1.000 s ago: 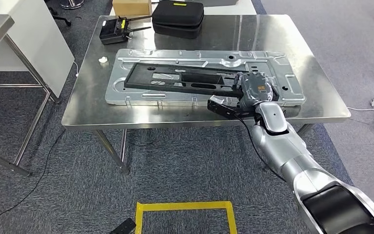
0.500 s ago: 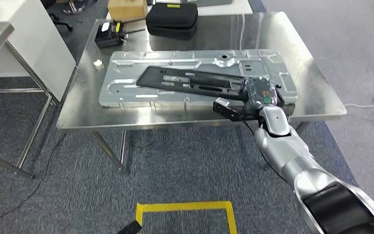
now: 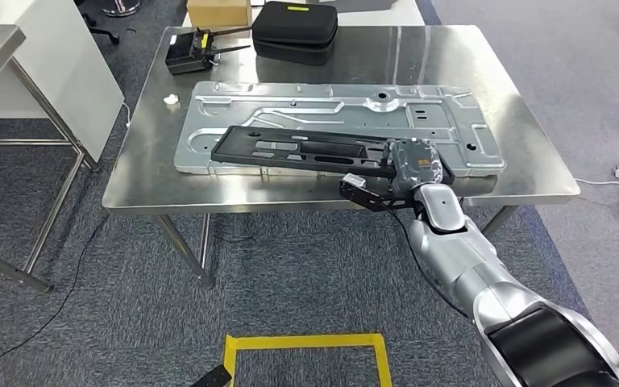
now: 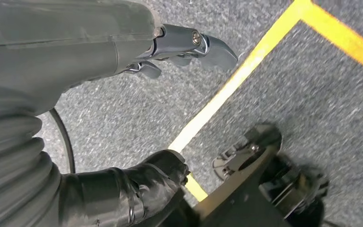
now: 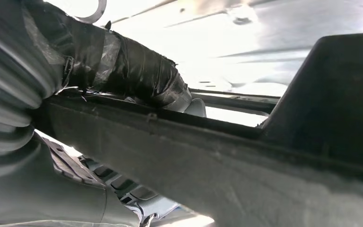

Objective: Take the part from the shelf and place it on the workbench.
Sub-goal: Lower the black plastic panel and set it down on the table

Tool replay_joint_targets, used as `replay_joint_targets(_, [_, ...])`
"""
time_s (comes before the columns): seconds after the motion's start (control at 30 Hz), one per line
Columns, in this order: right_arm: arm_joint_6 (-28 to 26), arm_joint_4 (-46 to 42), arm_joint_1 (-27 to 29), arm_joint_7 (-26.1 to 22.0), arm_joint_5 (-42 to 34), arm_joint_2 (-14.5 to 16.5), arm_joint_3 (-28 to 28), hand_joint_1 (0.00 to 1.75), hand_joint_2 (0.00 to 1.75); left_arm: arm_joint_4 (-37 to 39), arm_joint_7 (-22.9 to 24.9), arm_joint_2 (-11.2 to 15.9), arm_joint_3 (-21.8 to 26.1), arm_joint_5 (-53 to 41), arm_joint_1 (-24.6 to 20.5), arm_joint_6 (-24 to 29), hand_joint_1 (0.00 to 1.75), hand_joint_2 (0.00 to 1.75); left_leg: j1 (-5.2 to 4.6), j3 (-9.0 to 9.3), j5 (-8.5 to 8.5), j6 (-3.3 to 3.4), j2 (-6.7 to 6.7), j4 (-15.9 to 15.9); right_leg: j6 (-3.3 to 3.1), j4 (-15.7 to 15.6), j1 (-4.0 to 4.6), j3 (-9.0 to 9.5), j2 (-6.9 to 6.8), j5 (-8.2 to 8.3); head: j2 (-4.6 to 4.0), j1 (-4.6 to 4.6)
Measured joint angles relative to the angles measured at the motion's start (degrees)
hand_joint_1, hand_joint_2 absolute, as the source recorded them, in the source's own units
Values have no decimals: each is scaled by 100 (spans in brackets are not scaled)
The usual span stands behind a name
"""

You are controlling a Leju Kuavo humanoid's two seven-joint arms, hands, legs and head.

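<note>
The long black plastic part [image 3: 290, 149] stretches across the near side of a large silver metal plate [image 3: 330, 105] on the steel workbench [image 3: 524, 129]. My right hand [image 3: 415, 161] grips the part's right end, close to the bench's front edge. From the right wrist, the part [image 5: 217, 161] runs close under the taped thumb [image 5: 132, 71]. I cannot tell whether the part rests on the plate or hangs just above it. My left hand [image 4: 75, 52] hangs over the carpet, fingers apart, holding nothing.
At the back of the bench are a black case [image 3: 294, 31] and a black device with antennas [image 3: 187, 50]; a cardboard box is on a white table behind it. A white-sided table [image 3: 40, 72] stands at the left. A yellow tape square [image 3: 306, 343] marks the floor in front.
The view shifted slightly aside and back. My right hand and the black part have come down a little.
</note>
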Motion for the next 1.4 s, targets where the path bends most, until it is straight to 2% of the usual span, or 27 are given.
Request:
replay_joint_targets(0.07, [-8,15,35,1,0,10,0,175,175,0,-1,-4,0,1,4,-1,0,175,-3,-1,-6,18,1,3,36,739,-9,-342,-1,-311,0,-1])
replay_joint_targets(0.1, [-12,24,60,2,1,14,0,175,175,0,-1,-6,0,1,10,-1,0,175,-5,1,-10,22,-1,5,43,949,-12,-448,-3,-346,0,0])
replay_joint_targets(0.13, [-14,32,80,4,3,15,0,175,175,0,-1,-6,0,1,15,-1,0,175,-5,5,-14,22,-6,9,39,944,-13,-456,-4,-269,0,0])
replay_joint_targets(0.17, [-16,38,92,5,6,15,0,175,175,0,-1,-6,0,1,19,-1,0,175,-5,13,-21,20,-12,13,24,705,-11,-351,-4,-90,0,0])
replay_joint_targets(0.23, [-22,44,91,8,11,15,-1,175,175,0,-1,-8,0,1,18,-1,0,175,-13,26,-41,1,-18,18,-31,-90,6,31,-5,289,0,-1])
replay_joint_targets(0.3, [-40,45,80,8,11,22,-2,175,175,0,-1,-13,0,1,14,-1,0,175,-27,20,-51,-36,-13,20,-80,-578,45,260,-2,415,0,-1])
replay_joint_targets(0.4, [-58,47,88,6,11,30,-2,175,175,0,-3,-19,0,-1,11,1,0,175,-29,16,-61,-118,-6,11,-139,-678,54,303,0,404,0,-2])
replay_joint_targets(0.47, [-59,47,87,8,11,30,-2,175,175,0,-5,-20,0,-2,12,5,0,175,-26,-72,-207,-168,0,228,-210,-742,17,353,-11,422,0,-3])
replay_joint_targets(0.5, [-60,47,87,8,11,33,-2,175,175,0,-5,-19,0,-2,14,7,0,175,-18,-200,-355,-185,3,504,-240,-758,6,373,-16,425,0,-3])
replay_joint_targets(0.57, [-61,47,99,7,11,42,-2,175,175,0,-7,-19,0,-5,18,8,0,175,-13,-586,-673,-214,4,1273,-276,-751,8,381,-12,412,0,-4])
replay_joint_targets(0.6, [-61,47,114,5,11,44,-2,175,175,0,-8,-19,0,-7,21,7,0,175,-10,-746,-735,-228,4,1554,-279,-741,9,385,-9,399,0,-4])
replay_joint_targets(0.63, [-61,47,131,5,12,44,-2,175,175,0,-9,-19,0,-10,24,7,0,175,-6,-817,-684,-237,5,1637,-275,-727,8,391,-6,382,0,-3])
replay_joint_targets(0.67, [-61,47,146,5,12,44,-2,175,175,0,-11,-18,0,-14,25,6,0,175,1,-771,-524,-241,6,1485,-263,-707,5,399,-2,359,0,-3])
replay_joint_targets(0.73, [-60,47,160,7,14,44,-2,175,175,0,-17,-16,0,-23,24,6,0,175,14,-443,-130,-230,9,749,-221,-650,-1,417,4,291,0,-3])
replay_joint_targets(0.77, [-60,47,157,9,14,44,-2,175,175,0,-21,-15,0,-29,21,6,0,175,9,-288,-25,-211,8,420,-191,-615,7,413,7,257,0,-2])
replay_joint_targets(0.83, [-60,46,153,14,22,43,-3,175,175,0,-27,-15,-1,-40,22,3,0,175,-7,-154,-23,-157,3,134,-123,-588,29,406,12,229,0,1])
replay_joint_targets(0.93, [-63,45,158,15,52,42,-7,175,175,0,-31,-15,-2,-49,31,1,0,175,0,-78,-25,-53,0,59,-47,-536,31,407,15,210,0,2])
replay_joint_targets(1.0, [-66,45,155,14,63,41,-12,175,175,0,-36,-16,-2,-49,22,2,0,175,15,0,-38,9,0,22,-7,-148,14,213,9,25,0,8])
replay_joint_targets(1.07, [-66,45,167,14,66,44,-16,175,175,0,-39,-19,-2,-50,15,3,0,175,10,42,-76,44,0,18,32,559,4,-199,5,-253,0,10])
replay_joint_targets(1.1, [-66,46,185,13,66,45,-18,175,175,0,-40,-20,-2,-51,18,3,0,175,8,63,-100,52,-2,19,44,834,0,-390,4,-323,0,10])
replay_joint_targets(1.13, [-66,46,204,13,71,46,-19,175,175,0,-40,-20,-2,-53,25,2,0,175,5,91,-126,55,-8,20,46,948,-2,-511,3,-296,0,10])
replay_joint_targets(1.17, [-67,47,219,12,75,46,-19,175,175,0,-40,-20,-2,-55,33,2,0,175,1,130,-155,55,-15,20,31,841,-2,-521,3,-148,0,10])
replay_joint_targets(1.23, [-68,47,229,12,83,44,-23,175,175,1,-43,-23,-2,-56,44,3,0,175,-7,230,-224,45,-28,16,-53,126,26,-283,2,370,0,11])
replay_joint_targets(1.27, [-69,47,226,12,83,44,-26,175,175,2,-48,-29,-2,-56,41,3,0,175,-13,272,-252,34,-28,10,-104,-221,52,-153,-1,549,0,5])
replay_joint_targets(1.3, [-72,46,218,11,82,44,-28,175,175,3,-54,-34,-2,-56,37,6,0,175,-13,290,-275,15,-25,3,-148,-489,81,-43,-2,650,0,4])
replay_joint_targets(1.37, [-78,45,209,10,81,45,-32,175,175,6,-68,-43,-3,-57,26,15,0,175,-13,317,-280,-46,-17,-11,-200,-663,122,37,-9,639,0,0])
replay_joint_targets(1.4, [-80,44,210,10,83,46,-32,175,175,5,-74,-43,-3,-57,26,20,0,175,-18,334,-278,-82,-16,-13,-222,-723,112,95,-9,645,0,5])
